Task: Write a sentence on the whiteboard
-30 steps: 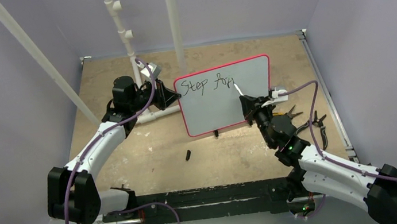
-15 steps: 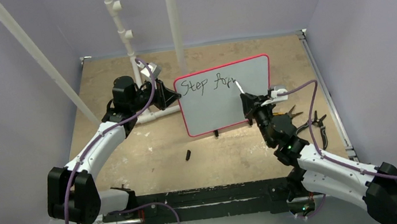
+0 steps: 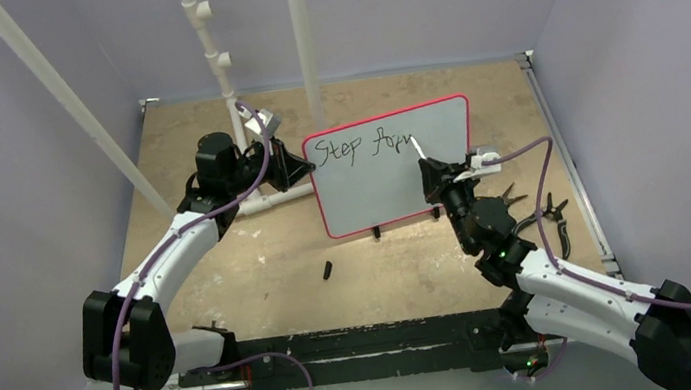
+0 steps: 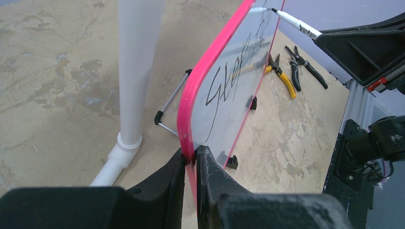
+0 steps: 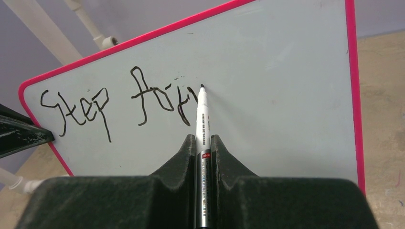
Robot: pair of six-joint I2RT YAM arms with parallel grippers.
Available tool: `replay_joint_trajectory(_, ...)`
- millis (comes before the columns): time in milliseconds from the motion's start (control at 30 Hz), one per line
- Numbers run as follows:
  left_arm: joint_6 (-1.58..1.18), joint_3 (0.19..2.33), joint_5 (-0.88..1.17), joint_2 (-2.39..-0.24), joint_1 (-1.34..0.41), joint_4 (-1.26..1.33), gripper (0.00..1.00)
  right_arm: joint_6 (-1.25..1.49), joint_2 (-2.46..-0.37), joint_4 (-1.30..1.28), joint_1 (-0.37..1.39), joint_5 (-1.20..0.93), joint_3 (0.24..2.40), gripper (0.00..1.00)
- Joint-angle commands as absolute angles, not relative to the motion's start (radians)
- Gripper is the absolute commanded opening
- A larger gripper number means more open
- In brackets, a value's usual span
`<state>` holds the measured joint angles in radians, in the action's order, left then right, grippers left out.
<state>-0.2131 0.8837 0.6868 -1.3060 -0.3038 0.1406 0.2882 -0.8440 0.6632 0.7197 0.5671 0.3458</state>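
The whiteboard (image 3: 389,174) with its pink-red frame stands tilted on small black feet mid-table; it also shows in the left wrist view (image 4: 239,71) and the right wrist view (image 5: 286,95). The sentence (image 5: 119,102) reads "Step for" in black on the top line, also visible from above (image 3: 360,146). My left gripper (image 4: 192,160) is shut on the board's left edge, also seen from above (image 3: 303,170). My right gripper (image 5: 204,143) is shut on a white marker (image 5: 201,119), whose tip touches the board just right of the last stroke; from above it sits at the board's right part (image 3: 427,172).
White PVC pipes (image 3: 224,70) stand behind the board on the left; one pipe foot (image 4: 129,95) is beside my left gripper. Pliers (image 4: 282,76) and cutters (image 3: 546,214) lie right of the board. A small black cap (image 3: 327,270) lies in front of it.
The marker tip has moved a little right and up along the top line, adding a stroke after "for". The left gripper and board have not moved.
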Motion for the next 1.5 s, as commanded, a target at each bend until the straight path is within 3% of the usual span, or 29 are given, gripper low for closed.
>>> replay_joint_trajectory(0, -0.181, 0.873, 0.686, -1.305, -0.318, 0.138, 0.0, 0.293, -0.834, 0.662, 0.718, 0.624, 0.373, 0.0)
replay_joint_trajectory(533, -0.181, 0.873, 0.685, -1.302, -0.318, 0.136, 0.0, 0.377, -0.788, 0.571, 0.718, 0.614, 0.303, 0.0)
replay_joint_trajectory(1467, -0.179, 0.873, 0.686, -1.302, -0.319, 0.133, 0.0, 0.271, -0.834, 0.659, 0.718, 0.647, 0.415, 0.0)
